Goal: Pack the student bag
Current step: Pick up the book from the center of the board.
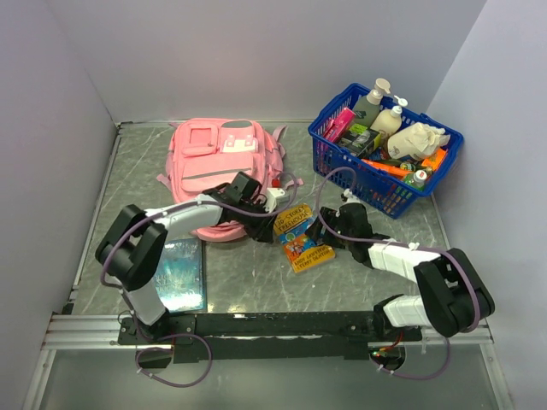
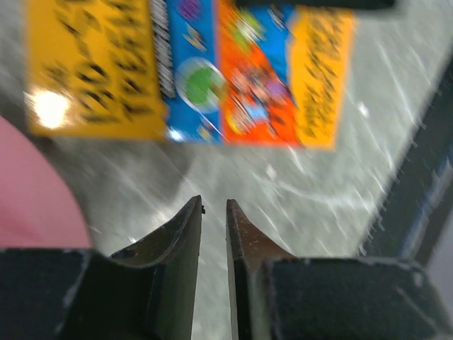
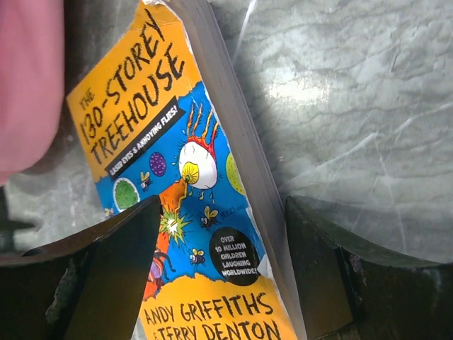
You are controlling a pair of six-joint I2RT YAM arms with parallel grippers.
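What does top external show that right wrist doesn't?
Top external only: the blue basket holding bottles, a teal book lying on the table, and the whole backpack. Right wrist only: the readable small print on the orange book, "The 130-Storey Treehouse", with the right pincer straddling it. Both: that book, the grey table, and some pink backpack.

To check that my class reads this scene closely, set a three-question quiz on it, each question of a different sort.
1. True or false: the treehouse book lies inside the blue basket.
2. The right fingers are: A open, either side of the book; B shut tight, empty; C out of view.
3. Fill in: the student bag is coloured ____.
Key: 1 false; 2 A; 3 pink.
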